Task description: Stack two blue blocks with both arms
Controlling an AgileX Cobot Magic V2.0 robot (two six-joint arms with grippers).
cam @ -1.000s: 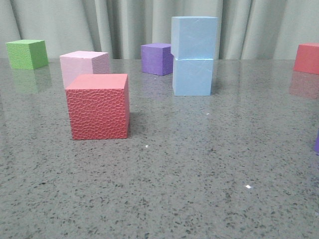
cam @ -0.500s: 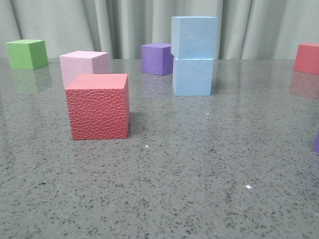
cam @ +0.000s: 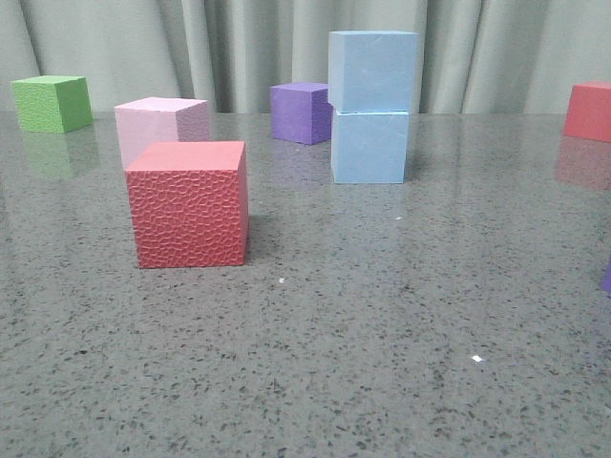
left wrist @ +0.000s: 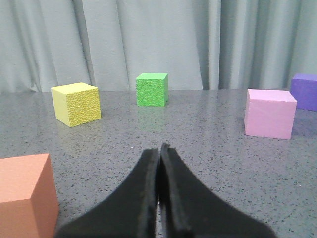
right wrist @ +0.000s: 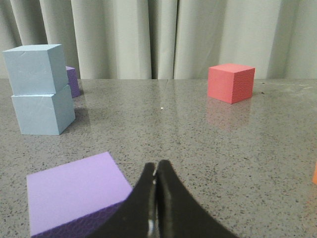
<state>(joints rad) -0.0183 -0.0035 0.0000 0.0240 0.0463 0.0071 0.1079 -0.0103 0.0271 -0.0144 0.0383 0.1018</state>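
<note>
- A speckled grey stone table [cam: 382,334] runs back to a wall of pale grey-green curtains [cam: 248,48].
- Far across it, a little right of centre, the two blue blocks are stacked: the upper blue block [cam: 372,72] sits on the lower blue block [cam: 369,146], set slightly askew so its edges overhang a touch.
- Neither claw is near the stack or touching it.
- The left gripper [left wrist: 161,148] is clenched, its dark fingers pressed together with nothing between them, above bare table.
- The right gripper [right wrist: 156,168] is clenched too and empty; a lavender cube [right wrist: 74,191] lies just beside its fingers, on the side toward the stack.
- Just behind and left of the stack stands a dark purple cube [cam: 300,113], apart from it.
- Nearer and to the left, a textured red cube [cam: 189,203] stands in front of a pale pink cube [cam: 160,126], partly hiding it.
- A green cube [cam: 52,103] sits at the far left, and another red cube [cam: 587,112] at the far right edge.
- The left wrist view also shows a yellow cube [left wrist: 76,103] near the green one, and an orange cube [left wrist: 25,193] close by the left claw.
</note>
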